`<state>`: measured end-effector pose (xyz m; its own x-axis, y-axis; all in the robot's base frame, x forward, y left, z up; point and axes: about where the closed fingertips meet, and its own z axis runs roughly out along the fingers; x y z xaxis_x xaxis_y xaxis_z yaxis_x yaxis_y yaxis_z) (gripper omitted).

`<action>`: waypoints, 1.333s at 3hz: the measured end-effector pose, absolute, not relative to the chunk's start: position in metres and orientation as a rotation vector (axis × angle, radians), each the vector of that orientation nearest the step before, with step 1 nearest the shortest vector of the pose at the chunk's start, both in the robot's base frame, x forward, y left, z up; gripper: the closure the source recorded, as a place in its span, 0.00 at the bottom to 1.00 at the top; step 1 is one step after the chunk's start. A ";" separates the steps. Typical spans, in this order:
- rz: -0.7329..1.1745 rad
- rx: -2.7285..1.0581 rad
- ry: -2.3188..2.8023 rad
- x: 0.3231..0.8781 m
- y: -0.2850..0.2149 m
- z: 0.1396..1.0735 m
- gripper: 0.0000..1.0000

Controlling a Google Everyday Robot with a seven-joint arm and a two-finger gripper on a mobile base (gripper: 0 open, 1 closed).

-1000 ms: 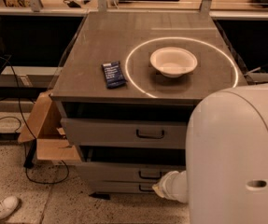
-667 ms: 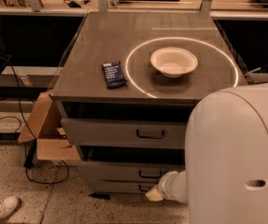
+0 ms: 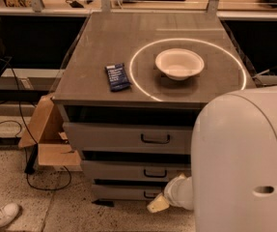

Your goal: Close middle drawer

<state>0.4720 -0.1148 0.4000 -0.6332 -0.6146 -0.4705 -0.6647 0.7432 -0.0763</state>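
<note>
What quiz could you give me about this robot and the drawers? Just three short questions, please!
1. True or false: the white bowl sits inside the light ring on the cabinet top.
2. What lies left of the bowl? A) a blue packet B) a banana C) a cup
3. Fill in: the gripper is low down, below the middle drawer, in front of the ____ drawer.
Key: 1 true; 2 A; 3 bottom drawer.
</note>
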 end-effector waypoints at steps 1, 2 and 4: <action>0.143 -0.970 2.469 0.472 -0.115 0.400 0.25; 0.143 -0.970 2.469 0.472 -0.115 0.400 0.49; 0.098 -0.894 2.475 0.491 -0.116 0.396 1.00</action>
<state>0.4913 -0.1157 0.3956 -0.6573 -0.5798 -0.4814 -0.6161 0.7813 -0.0999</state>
